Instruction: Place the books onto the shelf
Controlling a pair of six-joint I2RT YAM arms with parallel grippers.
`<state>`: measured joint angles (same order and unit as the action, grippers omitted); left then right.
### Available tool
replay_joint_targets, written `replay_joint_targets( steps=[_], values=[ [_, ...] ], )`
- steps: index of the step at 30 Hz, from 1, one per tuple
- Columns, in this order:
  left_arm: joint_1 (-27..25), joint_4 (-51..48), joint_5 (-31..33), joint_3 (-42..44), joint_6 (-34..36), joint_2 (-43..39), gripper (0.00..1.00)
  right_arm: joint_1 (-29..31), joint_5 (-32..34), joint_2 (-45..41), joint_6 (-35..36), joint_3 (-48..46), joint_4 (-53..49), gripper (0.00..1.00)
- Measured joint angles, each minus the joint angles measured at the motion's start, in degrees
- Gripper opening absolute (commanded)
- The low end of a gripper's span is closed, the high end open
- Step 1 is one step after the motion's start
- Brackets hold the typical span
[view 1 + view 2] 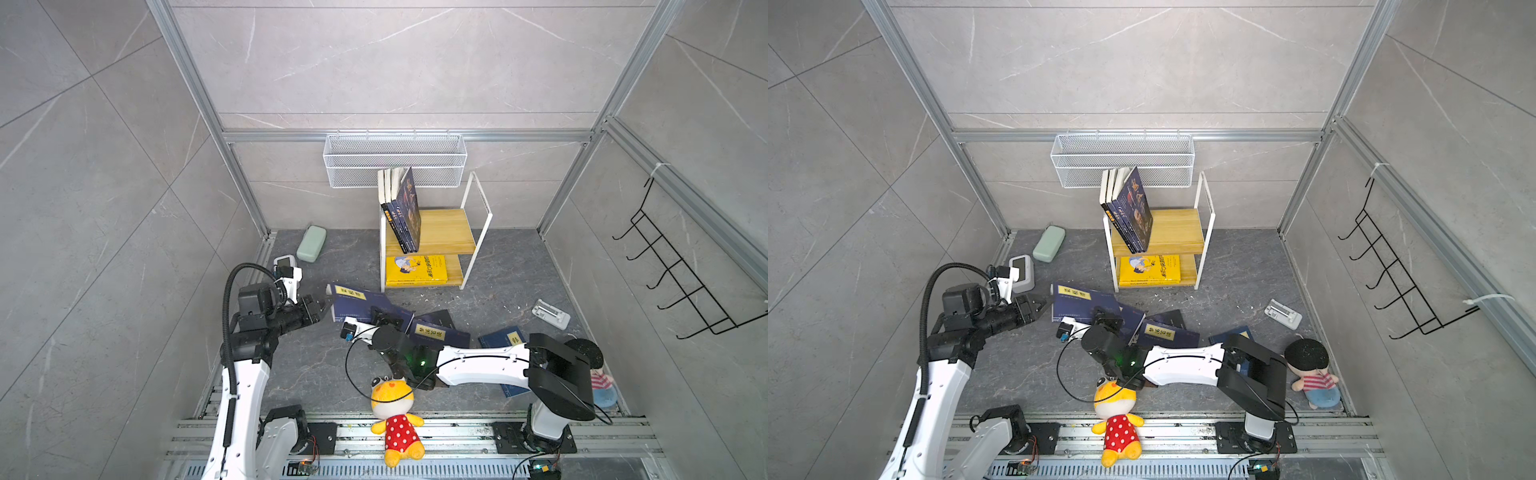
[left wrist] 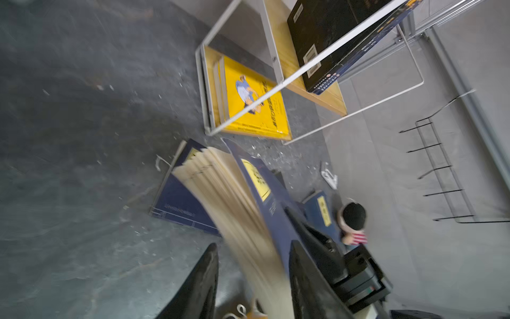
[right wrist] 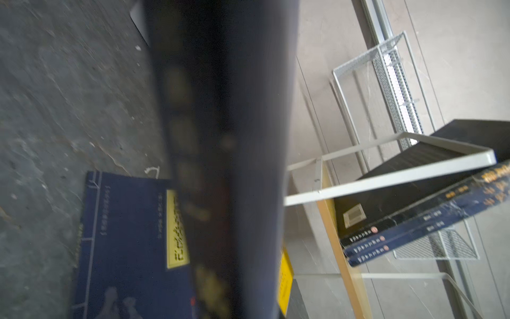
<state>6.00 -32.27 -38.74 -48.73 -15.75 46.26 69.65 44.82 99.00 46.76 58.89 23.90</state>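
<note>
In a top view, a navy book (image 1: 359, 300) with a yellow title label is tilted up off the counter (image 1: 316, 374) at frame centre, below-left of the shelf (image 1: 451, 232). It is gripped by the closed right fingers (image 1: 384, 318), while its fanned page edge is straddled, unclamped, by the parted left fingers (image 2: 202, 279). Dark books (image 1: 407, 216) are leaned on the upper board and a yellow book (image 1: 415, 270) is laid flat on the lower.

Clear on the top shelf board (image 1: 446, 230) right of leaning navy books (image 1: 409, 212); blocked below by yellow books (image 1: 415, 270), in front by a raised navy book (image 1: 361, 307).
</note>
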Motion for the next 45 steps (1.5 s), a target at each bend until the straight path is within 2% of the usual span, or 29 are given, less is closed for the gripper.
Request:
replay_joint_targets(
  steps=[3,6,7,14,24,30,38,45],
  values=[
    [-0.1,-0.7,5.7,1.4,5.5,-4.2,0.65,-1.2,-0.1,-4.3,0.5,-4.0,-0.5,0.00],
    [-0.1,-0.1,10.2,5.7,8.9,-8.8,0.93,-2.5,-0.7,-8.0,1.2,-6.2,-1.6,0.00],
    [-0.1,0.2,11.3,7.4,9.9,-10.2,1.00,-3.1,-0.9,-9.2,1.5,-6.8,-2.1,0.00],
    [0.8,5.1,14.6,15.8,12.0,-18.0,1.00,-9.7,-3.0,-16.2,5.8,-9.2,-5.7,0.00],
    [-2.1,10.0,14.3,22.5,17.3,-22.1,1.00,-18.2,-8.0,-17.5,14.1,-11.8,-7.5,0.00],
    [-2.3,10.1,14.2,22.5,20.2,-23.5,1.00,-21.6,-10.9,-15.0,18.7,-11.8,-5.4,0.00],
    [-3.1,9.9,11.8,24.3,23.5,-24.4,1.00,-24.7,-11.9,-11.8,20.9,-12.9,-3.5,0.00],
    [-3.3,9.8,11.6,25.8,25.3,-24.6,1.00,-26.3,-11.9,-2.9,23.4,-9.1,1.0,0.00]
  ],
)
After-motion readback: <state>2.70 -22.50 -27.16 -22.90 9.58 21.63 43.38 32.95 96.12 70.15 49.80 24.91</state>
